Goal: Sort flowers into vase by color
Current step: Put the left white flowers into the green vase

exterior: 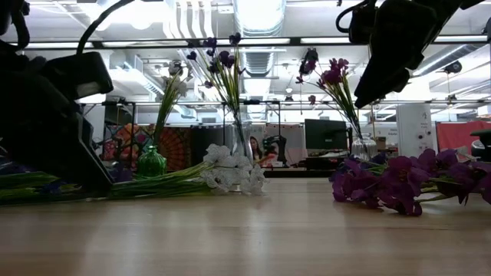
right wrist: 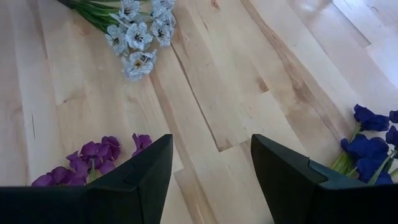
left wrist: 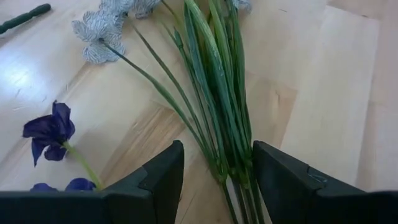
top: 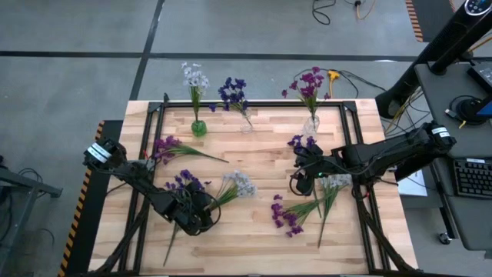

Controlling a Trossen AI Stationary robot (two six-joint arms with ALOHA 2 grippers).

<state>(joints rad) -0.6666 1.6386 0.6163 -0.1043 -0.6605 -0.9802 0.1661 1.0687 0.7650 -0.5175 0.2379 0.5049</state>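
While the right gripper (right wrist: 211, 171) hovers open, the left gripper (left wrist: 217, 177) straddles the pale flowers' stems (left wrist: 214, 93).

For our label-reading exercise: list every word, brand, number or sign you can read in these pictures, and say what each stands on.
None can be read: no writing shows on the table, the three vases or the flowers.
Monitor in the room behind: nothing on its screen can be read.
Keyboard beside the table: keys too small to read.
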